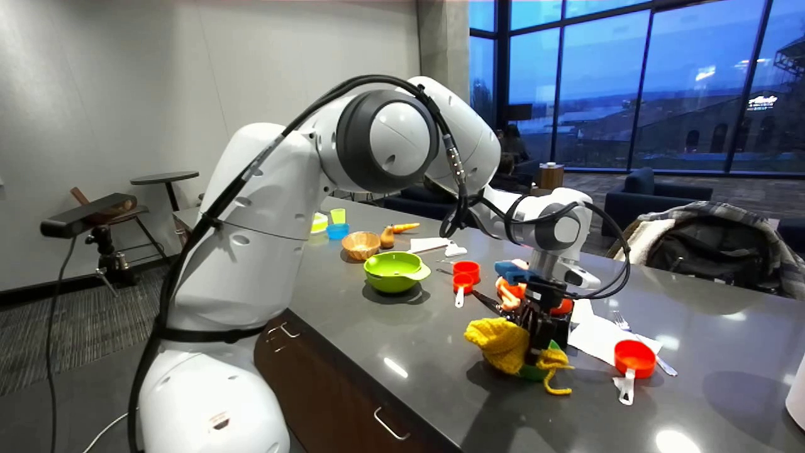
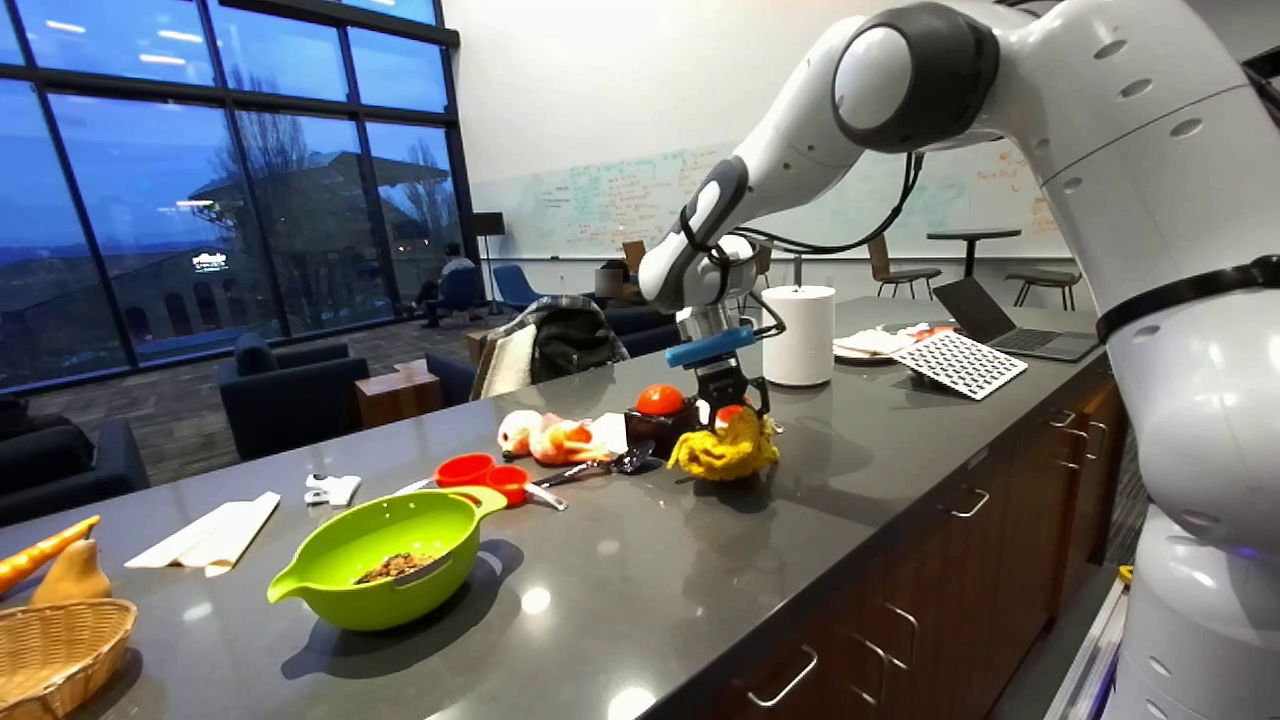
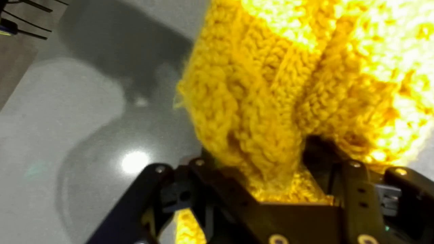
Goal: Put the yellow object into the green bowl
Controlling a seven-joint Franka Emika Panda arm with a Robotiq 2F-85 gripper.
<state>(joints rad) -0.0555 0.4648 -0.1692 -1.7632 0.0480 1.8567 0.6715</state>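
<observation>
Over the gray counter (image 1: 409,333), at the end of the white robot arm (image 1: 251,270): gripper (image 3: 266,159) directed downward, jaws more than half open and opening around cloth, fabric filling the gap. Between them, by a bunched fold: yellow knitted object (image 3: 244,88), crumpled, bulging past the fingers (image 3: 318,154) in the wrist view. Height very low; contact with the counter not certain. In an exterior view, yellow cord (image 1: 555,389) curling out beside the fingers, with green patch (image 1: 533,372) close by, not clear whether part of the same object.

Well apart from this, upright on the counter: green bowl (image 2: 380,605), with spout and handle; inside, small brown pieces (image 2: 397,567). Yellow knitted object outside the bowl. Between bowl and gripper, in both exterior views: 2 red measuring cups (image 1: 466,273), just beside each other. On the gripper's opposite side, in an exterior view: 1 further red measuring cup (image 1: 635,358), near a fork (image 1: 621,321), with white sheet (image 1: 594,340) alongside. Just beyond the gripper, in an exterior view: dark container (image 2: 652,434) with red tomato (image 2: 660,400) at its top. On the bowl's opposite side, in an exterior view: wicker basket (image 2: 88,668), pear-shaped squash (image 2: 72,577) and carrot (image 2: 40,555), close together.
</observation>
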